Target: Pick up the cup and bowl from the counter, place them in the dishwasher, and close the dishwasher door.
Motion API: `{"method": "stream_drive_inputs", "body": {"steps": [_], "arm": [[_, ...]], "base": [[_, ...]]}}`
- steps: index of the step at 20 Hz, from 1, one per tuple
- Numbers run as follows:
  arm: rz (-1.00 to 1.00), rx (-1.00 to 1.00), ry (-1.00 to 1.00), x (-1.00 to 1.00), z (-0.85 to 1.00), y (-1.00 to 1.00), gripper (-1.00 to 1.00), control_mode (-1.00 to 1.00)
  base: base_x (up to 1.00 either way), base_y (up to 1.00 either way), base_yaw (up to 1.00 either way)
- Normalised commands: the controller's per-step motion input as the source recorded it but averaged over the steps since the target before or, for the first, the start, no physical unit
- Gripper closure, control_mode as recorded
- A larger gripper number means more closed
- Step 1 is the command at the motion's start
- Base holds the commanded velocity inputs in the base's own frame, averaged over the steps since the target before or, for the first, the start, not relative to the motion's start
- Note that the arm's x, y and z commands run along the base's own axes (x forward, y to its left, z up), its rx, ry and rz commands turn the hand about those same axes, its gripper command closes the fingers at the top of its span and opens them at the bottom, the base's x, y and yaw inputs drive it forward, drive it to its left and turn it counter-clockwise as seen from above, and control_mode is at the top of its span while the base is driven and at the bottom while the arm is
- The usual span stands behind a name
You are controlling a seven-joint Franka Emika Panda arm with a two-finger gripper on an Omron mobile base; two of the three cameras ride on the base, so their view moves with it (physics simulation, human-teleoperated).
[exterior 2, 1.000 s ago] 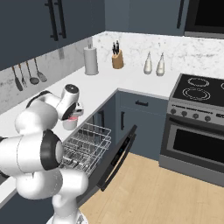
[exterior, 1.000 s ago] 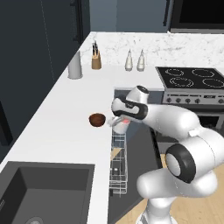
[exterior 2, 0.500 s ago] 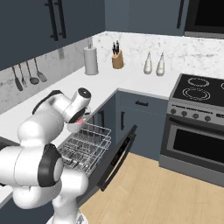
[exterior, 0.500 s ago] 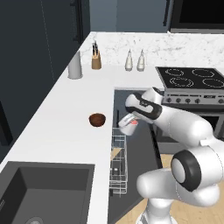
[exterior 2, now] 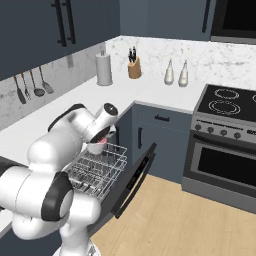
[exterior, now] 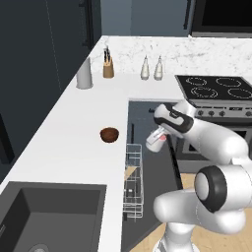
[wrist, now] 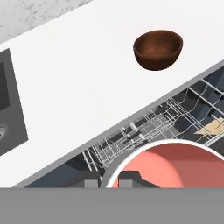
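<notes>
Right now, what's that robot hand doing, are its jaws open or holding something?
Gripper: jaws shut on the cup, held above the dishwasher rack.

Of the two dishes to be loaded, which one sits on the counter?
The dark reddish-brown bowl; the whitish red-lined cup is in the pincer over the dishwasher's white wire rack.

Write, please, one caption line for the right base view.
Gripper carries the cup over the pulled-out dishwasher rack, door open.
</notes>
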Motion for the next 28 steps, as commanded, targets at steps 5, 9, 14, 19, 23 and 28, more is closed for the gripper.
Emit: {"method": "stream_drive_inputs", "body": {"steps": [5,9,14,19,23,28], "arm": [[0.00,0.00,0.00,0.06,-0.27,-0.17,1.00,-1.00],[0.00,0.00,0.00,0.04,-0.33,-0.02,1.00,-1.00],[0.02,0.00,0.00,0.13,-0.31,0.00,1.00,-1.00],[0.04,0.01,-0.04,0.02,-0.19,0.00,1.00,-1.00],[0.03,0.07,-0.01,0.00,-0.06,-0.01,1.00,-1.00],[0.02,0.08,0.00,0.03,-0.04,0.00,1.00,-1.00]], "base": [[0.00,0.00,0.00],[0.00,0.00,0.00],[0.00,0.00,0.00],[0.00,0.00,0.00],[0.00,0.00,0.00],[0.00,0.00,0.00]]}}
